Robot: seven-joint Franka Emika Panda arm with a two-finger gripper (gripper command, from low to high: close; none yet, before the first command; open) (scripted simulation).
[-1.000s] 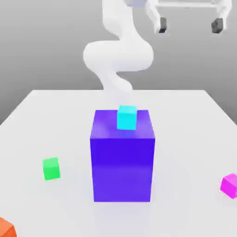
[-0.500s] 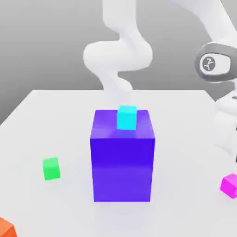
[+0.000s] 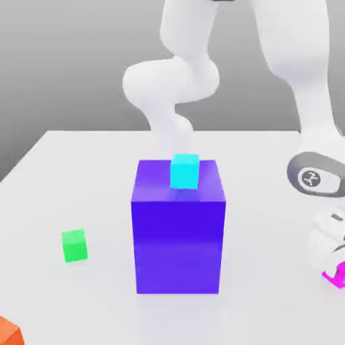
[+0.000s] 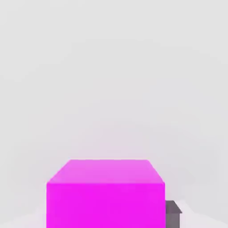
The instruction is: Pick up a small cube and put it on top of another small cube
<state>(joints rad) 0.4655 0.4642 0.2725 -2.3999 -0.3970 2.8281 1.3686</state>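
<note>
The gripper has dropped to the table, clenched on the magenta cube.

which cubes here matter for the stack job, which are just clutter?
In play:
- small magenta cube, on the table at the exterior view's right edge, gripper shut on it
- one more small cube as the base; which one, the pictures don't settle

Lying about otherwise:
- green cube, on the table
- cyan cube, atop the big purple block
- orange cube, corner

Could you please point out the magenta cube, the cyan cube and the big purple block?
magenta cube point(image 4: 104, 196): hand view, front face.
cyan cube point(image 3: 184, 174): exterior view, front face.
big purple block point(image 3: 178, 246): exterior view, front face.
</note>
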